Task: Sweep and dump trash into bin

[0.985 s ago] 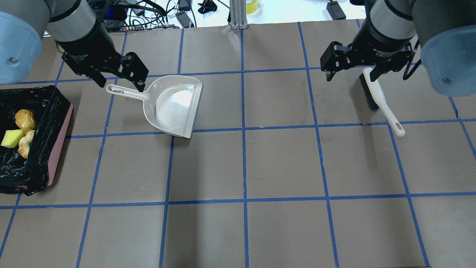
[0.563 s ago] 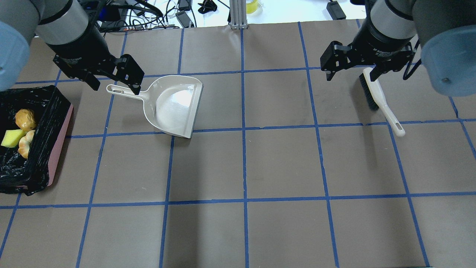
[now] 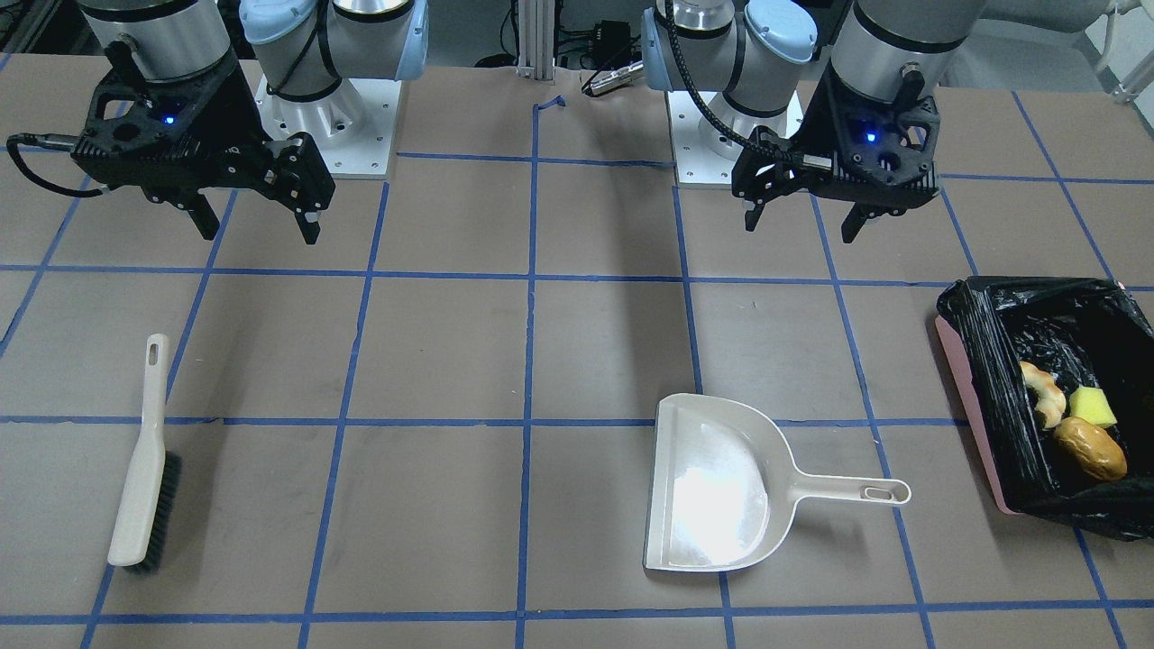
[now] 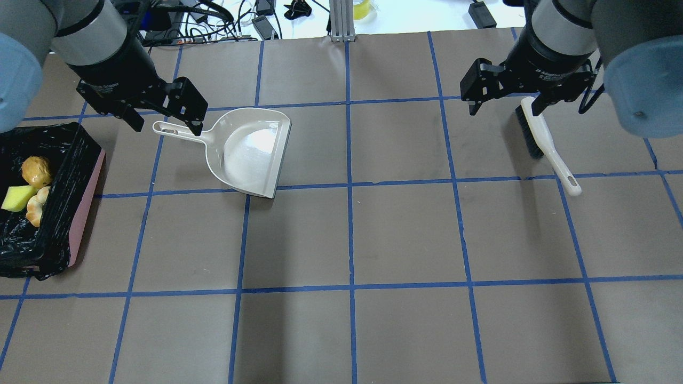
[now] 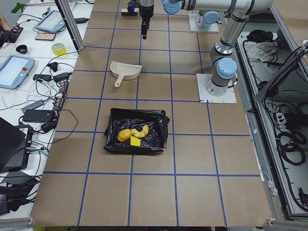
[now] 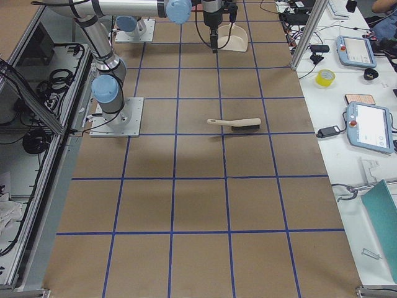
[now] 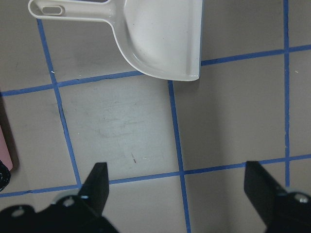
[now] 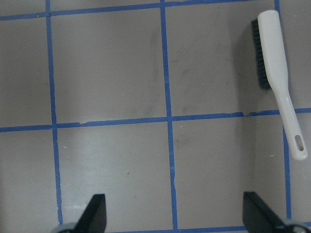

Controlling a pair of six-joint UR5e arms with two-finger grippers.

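Note:
The trash lies in the bin (image 4: 80, 184), a pink box with a black bag at the table's left edge. It is an orange-brown lump (image 4: 36, 169), a yellow-green wedge (image 4: 18, 197) and a pale curved slice (image 4: 37, 208). The front-facing view shows the bin (image 3: 969, 361) with the lump (image 3: 1091, 449), wedge (image 3: 1092, 406) and slice (image 3: 1046, 389). My left gripper (image 4: 166, 125) is open and empty, raised over the handle of the beige dustpan (image 4: 251, 152). My right gripper (image 4: 504, 109) is open and empty, raised beside the white brush (image 4: 544, 141).
The dustpan (image 3: 712, 496) lies flat and empty, its handle toward the bin. The brush (image 3: 144, 460) lies on its side on the right half of the table. Cables and small devices sit beyond the table's far edge. Blue tape lines grid the brown tabletop.
My left gripper has barely shifted above the dustpan's handle over the last second, still open. The right gripper, dustpan, brush and trash have not moved.

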